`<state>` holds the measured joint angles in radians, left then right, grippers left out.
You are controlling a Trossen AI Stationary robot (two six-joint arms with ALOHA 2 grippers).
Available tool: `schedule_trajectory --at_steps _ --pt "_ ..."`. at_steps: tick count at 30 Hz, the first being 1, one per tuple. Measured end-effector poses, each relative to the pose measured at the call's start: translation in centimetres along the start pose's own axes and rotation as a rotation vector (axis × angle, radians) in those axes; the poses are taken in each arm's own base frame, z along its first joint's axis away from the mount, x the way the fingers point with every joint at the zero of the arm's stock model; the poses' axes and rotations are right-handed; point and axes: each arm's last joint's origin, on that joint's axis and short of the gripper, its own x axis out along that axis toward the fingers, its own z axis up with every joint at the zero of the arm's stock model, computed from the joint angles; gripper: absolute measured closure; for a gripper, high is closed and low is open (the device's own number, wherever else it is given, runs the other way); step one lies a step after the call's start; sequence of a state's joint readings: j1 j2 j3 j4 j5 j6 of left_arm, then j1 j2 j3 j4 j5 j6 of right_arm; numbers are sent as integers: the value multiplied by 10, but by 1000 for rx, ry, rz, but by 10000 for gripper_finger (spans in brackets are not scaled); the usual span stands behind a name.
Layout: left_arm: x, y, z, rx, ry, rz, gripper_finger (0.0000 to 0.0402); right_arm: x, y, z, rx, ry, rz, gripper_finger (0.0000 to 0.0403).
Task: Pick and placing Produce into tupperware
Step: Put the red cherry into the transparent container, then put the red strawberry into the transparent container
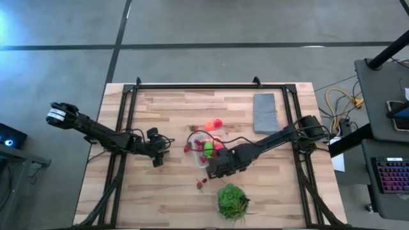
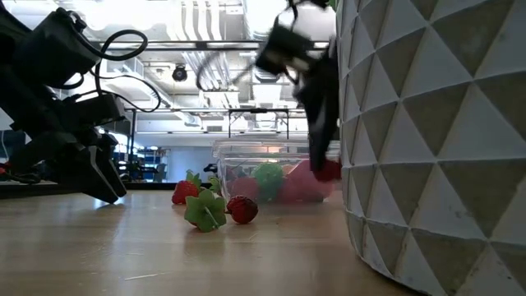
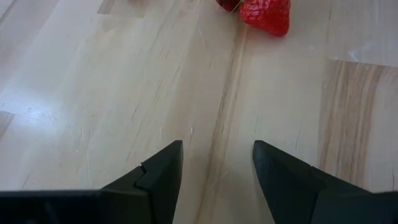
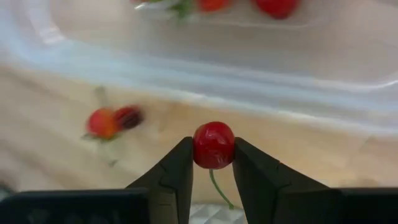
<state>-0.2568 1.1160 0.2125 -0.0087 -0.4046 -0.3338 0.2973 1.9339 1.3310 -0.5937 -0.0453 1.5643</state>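
- Right gripper [image 4: 213, 163]: clenched on a small round glossy red cherry [image 4: 213, 144] (green stem hanging), just beside the clear squarish plastic tupperware [image 4: 261, 56].
- Left gripper [image 3: 216, 163]: released, empty, low over the pale wooden table [image 3: 93, 81].

A robotics lab or workshop: a pale butcher-block wooden desk [image 1: 166, 198] stands on a grey concrete floor [image 1: 57, 70], with exposed silver ceiling ducts [image 2: 197, 25] overhead and a backlit computer keyboard [image 1: 391, 176] beside it.
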Motion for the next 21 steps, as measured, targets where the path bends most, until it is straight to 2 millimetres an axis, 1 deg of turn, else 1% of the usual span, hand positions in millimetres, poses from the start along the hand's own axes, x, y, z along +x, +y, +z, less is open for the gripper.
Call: schedule_trajectory --at_steps 4,7,10,12,13,15,17,21 --pt "0 0 0 0 0 0 217 -19 8 -4 -39 -52 0 305" --pt "0 0 0 0 0 0 217 -37 6 -4 -48 -124 -55 301" --pt "0 0 0 1 0 -2 217 -62 4 0 -57 -261 -114 298" --pt "0 0 0 0 2 -4 217 -78 5 7 -58 -384 -123 294" --pt "0 0 0 0 2 -6 217 -83 5 11 -66 -429 -126 292" --pt "0 0 0 0 3 -11 217 -87 6 25 -99 -460 -133 287" --pt "0 0 0 0 3 -13 217 -86 7 39 -138 -437 -125 279" --pt "0 -1 1 -2 -3 -15 217 -73 13 67 -187 -380 -44 256"
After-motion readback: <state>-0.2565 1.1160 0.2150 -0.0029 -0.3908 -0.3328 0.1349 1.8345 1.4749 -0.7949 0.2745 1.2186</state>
